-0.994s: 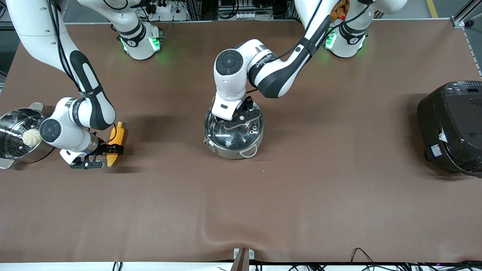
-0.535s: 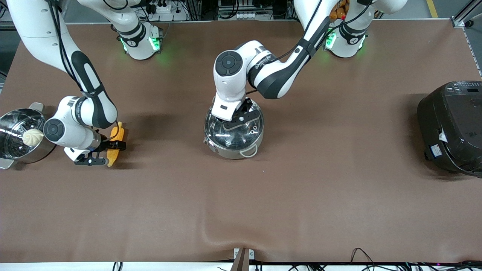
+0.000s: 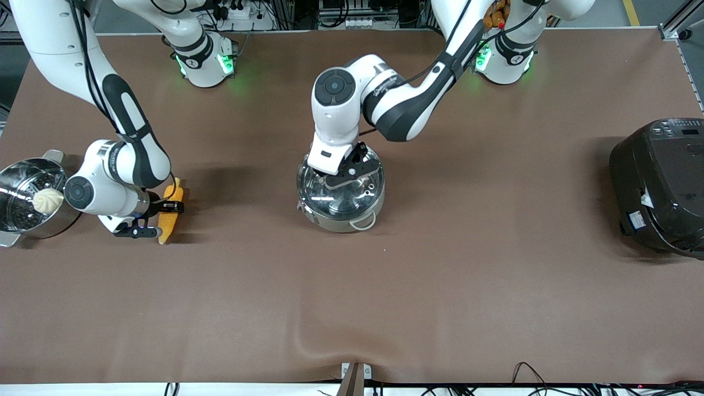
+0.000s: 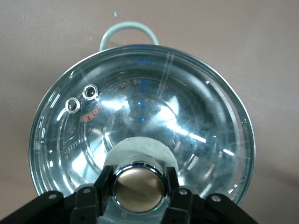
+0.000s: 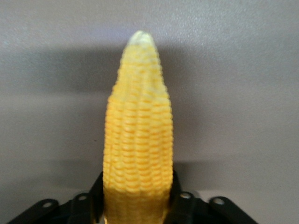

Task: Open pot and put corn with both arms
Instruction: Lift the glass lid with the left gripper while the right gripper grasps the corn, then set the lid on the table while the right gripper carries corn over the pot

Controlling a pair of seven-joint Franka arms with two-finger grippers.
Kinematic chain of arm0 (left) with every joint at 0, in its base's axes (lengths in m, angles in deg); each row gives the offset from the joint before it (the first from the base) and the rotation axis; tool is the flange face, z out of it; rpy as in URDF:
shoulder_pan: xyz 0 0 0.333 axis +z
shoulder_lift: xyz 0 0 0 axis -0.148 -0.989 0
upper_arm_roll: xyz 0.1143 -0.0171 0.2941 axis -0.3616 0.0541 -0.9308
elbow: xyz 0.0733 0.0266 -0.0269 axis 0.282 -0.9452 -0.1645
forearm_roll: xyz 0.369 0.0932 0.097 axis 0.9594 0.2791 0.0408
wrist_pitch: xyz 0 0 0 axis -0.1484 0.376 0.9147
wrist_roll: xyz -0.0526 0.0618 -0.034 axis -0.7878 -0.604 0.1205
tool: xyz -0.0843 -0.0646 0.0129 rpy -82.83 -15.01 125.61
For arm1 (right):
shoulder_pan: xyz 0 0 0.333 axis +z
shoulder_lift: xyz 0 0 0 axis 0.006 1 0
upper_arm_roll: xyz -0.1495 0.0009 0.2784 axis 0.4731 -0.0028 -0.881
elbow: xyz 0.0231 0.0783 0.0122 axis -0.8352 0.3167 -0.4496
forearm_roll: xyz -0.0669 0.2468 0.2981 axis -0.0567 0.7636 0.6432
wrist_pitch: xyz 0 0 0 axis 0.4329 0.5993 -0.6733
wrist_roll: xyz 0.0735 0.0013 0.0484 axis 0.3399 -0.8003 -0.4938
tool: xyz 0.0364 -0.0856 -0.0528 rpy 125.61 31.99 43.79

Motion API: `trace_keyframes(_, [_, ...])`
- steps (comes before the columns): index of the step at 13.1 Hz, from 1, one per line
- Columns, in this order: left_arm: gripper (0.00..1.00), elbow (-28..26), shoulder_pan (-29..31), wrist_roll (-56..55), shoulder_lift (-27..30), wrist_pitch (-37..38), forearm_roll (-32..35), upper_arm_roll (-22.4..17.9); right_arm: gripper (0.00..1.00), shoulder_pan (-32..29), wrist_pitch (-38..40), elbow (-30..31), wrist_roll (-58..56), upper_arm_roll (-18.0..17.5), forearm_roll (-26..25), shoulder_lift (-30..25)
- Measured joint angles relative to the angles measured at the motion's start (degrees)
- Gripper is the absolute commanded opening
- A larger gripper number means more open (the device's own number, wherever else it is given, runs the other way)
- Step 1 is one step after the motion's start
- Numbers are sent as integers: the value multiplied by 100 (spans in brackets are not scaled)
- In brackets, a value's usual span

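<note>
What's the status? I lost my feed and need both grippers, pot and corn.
Left gripper shut on lid knob, lid on the pot. Right gripper closing around the corn, table level. Nothing between corn and pot.

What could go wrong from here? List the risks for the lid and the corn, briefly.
1. The left gripper is shut on the knob of the lid; the knob is round and shiny, so the lid may slip or tilt if lifted.
2. The right gripper is still closing around the corn near its middle, so the corn could twist out.
</note>
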Motion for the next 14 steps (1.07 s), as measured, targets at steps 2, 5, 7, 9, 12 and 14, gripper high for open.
trace_keyframes(2, [0,31,33,0,340,347,0,-10,16,0,32,-35,0,-10,3,-45])
trace_keyframes(5, [0,14,247,4,941,949,0,-44,17,0,839,-418,0,-11,8,-128])
trace_keyframes(7, [0,-88,580,262,1305,1300,1,-53,18,1,1597,-886,18,-26,14,-242])
trace_keyframes(9, [0,-297,990,825,1622,1579,2,-63,18,4,2119,-1333,128,-117,20,-391])
trace_keyframes(12, [0,-785,1702,1939,2067,1914,4,-67,18,175,3062,-2097,760,-272,20,-593])
trace_keyframes(14, [0,-1263,2187,2685,2398,1967,7,-71,18,464,3658,-2713,1468,-400,22,-685])
